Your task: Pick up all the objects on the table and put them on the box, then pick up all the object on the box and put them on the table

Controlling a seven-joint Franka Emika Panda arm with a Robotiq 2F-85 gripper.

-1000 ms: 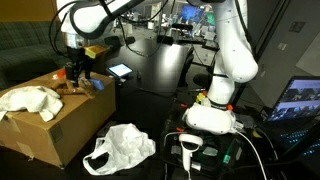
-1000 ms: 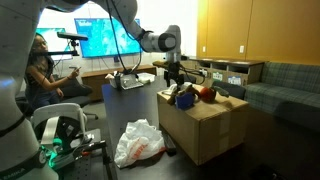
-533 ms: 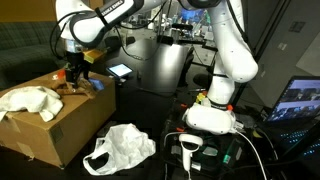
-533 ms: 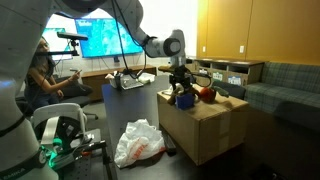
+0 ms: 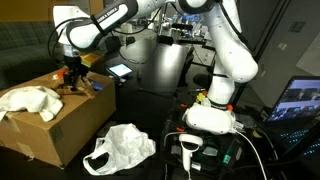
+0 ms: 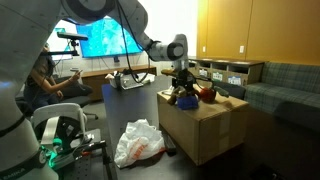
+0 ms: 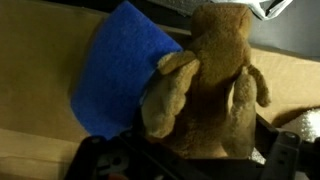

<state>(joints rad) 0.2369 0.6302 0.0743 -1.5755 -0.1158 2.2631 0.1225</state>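
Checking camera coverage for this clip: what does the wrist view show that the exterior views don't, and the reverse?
Wrist view only: the brown piece reads as a plush bear, lying at the edge of the blue square. Exterior views only: the orange-red piece on the box top. Both: the blue square, the cardboard, the white cloth on the box and the white plastic bag down beside the box.

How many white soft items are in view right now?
2. The cloth lies on top of the box; the bag lies on the black table beside the box. More could hide behind the box.
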